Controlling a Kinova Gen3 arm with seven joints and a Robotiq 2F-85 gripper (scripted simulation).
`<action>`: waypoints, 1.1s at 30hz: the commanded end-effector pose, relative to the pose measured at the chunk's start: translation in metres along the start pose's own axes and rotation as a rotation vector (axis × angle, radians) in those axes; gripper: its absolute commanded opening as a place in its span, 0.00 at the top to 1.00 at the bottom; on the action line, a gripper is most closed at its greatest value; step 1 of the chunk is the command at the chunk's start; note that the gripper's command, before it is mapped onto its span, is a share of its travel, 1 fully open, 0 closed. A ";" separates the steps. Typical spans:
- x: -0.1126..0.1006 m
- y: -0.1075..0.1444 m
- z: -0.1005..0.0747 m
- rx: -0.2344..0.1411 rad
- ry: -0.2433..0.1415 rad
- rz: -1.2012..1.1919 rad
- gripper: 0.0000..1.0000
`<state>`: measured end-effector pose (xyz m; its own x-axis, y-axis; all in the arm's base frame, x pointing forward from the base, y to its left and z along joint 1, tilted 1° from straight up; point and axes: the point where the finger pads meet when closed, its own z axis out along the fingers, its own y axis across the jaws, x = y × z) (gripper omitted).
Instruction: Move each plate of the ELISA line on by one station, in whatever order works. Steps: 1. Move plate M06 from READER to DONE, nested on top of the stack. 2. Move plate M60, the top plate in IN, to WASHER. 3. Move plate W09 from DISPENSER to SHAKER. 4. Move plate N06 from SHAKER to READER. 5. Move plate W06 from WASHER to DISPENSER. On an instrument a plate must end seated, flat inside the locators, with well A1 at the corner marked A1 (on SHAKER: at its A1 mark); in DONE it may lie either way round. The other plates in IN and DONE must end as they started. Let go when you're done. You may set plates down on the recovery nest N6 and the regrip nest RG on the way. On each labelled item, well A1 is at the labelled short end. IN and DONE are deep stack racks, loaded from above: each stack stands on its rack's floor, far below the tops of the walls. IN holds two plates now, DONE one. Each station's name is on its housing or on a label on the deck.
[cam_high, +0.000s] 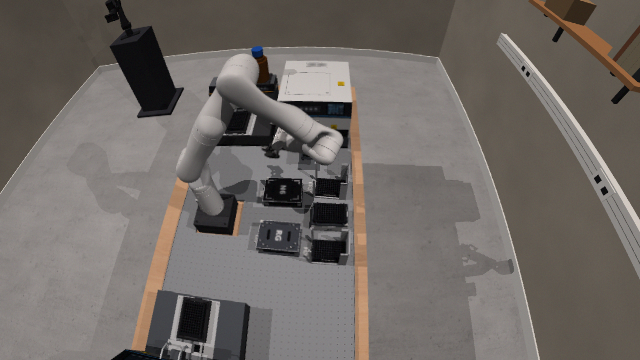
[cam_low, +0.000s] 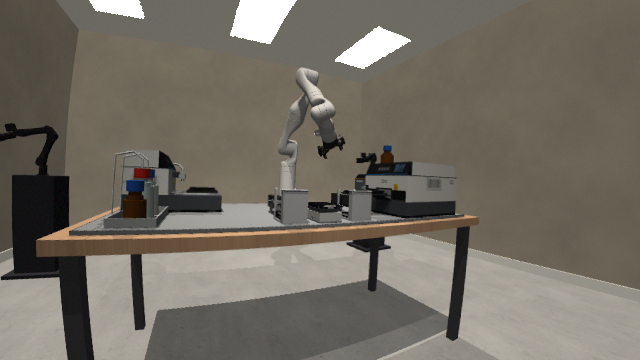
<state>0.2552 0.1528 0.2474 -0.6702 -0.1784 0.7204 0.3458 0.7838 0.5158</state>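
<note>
My gripper point(cam_high: 273, 148) point(cam_low: 331, 146) is open and empty. It hangs high above the deck, between the dispenser and the white READER housing point(cam_high: 312, 82) point(cam_low: 430, 185). A dark plate point(cam_high: 238, 121) sits on the dispenser at the back left. Another plate point(cam_high: 194, 317) point(cam_low: 202, 190) sits on the washer at the near end. A third plate point(cam_high: 328, 214) point(cam_low: 324, 205) lies on the shaker between two stack racks point(cam_high: 344, 181) point(cam_high: 344, 256) point(cam_low: 292, 205) point(cam_low: 359, 204), each with a dark plate inside. My arm hides the reader's tray.
The nests N6 point(cam_high: 282, 191) and RG point(cam_high: 278, 236) lie mid-deck with nothing on them. A brown bottle point(cam_high: 260, 65) point(cam_low: 386, 155) stands behind the dispenser. A bottle tray point(cam_low: 135, 200) stands near the washer. A black pedestal point(cam_high: 145, 70) point(cam_low: 37, 220) stands off the table.
</note>
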 end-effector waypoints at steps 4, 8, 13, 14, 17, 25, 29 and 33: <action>0.000 0.000 0.000 0.000 -0.001 -0.001 0.00; 0.000 0.000 0.000 0.000 -0.001 -0.001 0.00; 0.000 0.000 0.000 0.000 -0.001 -0.001 0.00; 0.000 0.000 0.000 0.000 -0.001 -0.001 0.00; 0.000 0.000 0.000 0.000 -0.001 -0.001 0.00; -0.005 -0.013 -0.007 0.054 -0.057 -0.020 0.00; -0.008 -0.018 -0.010 0.081 -0.085 -0.030 0.00; -0.010 -0.023 -0.012 0.101 -0.106 -0.038 0.00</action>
<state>0.2608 0.1325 0.2358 -0.7372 -0.1529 0.6581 0.2681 0.8278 0.4928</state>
